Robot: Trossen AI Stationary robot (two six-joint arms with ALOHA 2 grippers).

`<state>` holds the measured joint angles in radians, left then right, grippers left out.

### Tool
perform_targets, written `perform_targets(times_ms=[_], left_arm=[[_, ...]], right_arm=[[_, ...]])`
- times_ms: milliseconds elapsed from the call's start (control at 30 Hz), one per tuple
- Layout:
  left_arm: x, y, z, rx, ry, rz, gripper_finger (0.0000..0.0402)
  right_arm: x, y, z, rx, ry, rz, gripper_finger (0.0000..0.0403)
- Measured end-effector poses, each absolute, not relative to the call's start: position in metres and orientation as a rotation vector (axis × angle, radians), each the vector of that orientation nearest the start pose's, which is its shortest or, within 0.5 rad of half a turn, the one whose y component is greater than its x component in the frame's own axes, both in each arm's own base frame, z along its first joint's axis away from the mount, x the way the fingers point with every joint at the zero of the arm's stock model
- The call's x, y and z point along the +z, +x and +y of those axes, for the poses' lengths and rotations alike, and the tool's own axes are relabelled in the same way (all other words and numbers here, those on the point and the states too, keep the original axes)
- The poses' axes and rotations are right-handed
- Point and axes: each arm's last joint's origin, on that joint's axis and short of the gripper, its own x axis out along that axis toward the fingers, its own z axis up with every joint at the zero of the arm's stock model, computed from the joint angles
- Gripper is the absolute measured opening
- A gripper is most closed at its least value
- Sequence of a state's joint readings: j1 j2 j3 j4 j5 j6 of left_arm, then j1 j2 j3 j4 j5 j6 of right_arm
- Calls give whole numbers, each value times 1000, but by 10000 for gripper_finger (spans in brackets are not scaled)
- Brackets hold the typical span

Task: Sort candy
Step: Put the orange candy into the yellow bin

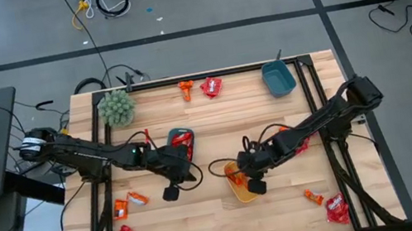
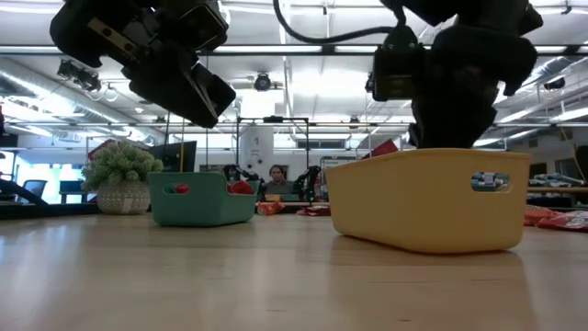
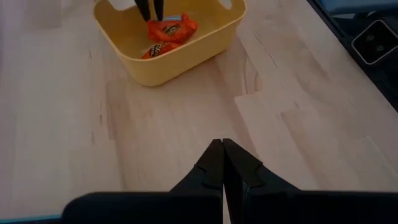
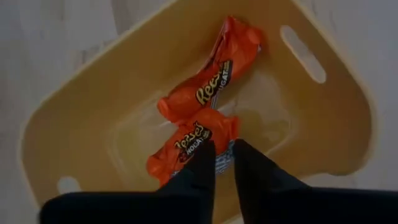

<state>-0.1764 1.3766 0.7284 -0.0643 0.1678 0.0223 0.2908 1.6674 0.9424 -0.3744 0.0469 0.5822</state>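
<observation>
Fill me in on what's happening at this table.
Two robot arms are sorting candy. The right claw is down in the yellow tray, its fingers slightly parted just over two orange candies lying there. The left claw hangs shut above bare table beside the tray, holding nothing. More candies lie scattered around.
</observation>
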Motion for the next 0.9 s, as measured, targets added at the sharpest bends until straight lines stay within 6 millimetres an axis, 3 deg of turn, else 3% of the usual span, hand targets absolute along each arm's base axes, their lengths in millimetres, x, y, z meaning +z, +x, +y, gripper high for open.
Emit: perform_targets(times_ms=[200, 333, 500, 767, 900], left_arm=[[202, 270, -53, -341, 23, 682, 0], [207, 274, -54, -356, 19, 616, 0], [211, 276, -56, -395, 8, 554, 0], [200, 272, -49, -412, -25, 421, 0], [199, 272, -45, -411, -36, 427, 0]], right_arm=[[175, 293, 86, -81, 331, 1110, 130], [196, 269, 77, -177, 258, 1153, 173], [216, 235, 57, -359, 142, 1174, 186], [188, 183, 13, -528, 220, 1229, 189], [173, 169, -4, -600, 290, 1268, 206]])
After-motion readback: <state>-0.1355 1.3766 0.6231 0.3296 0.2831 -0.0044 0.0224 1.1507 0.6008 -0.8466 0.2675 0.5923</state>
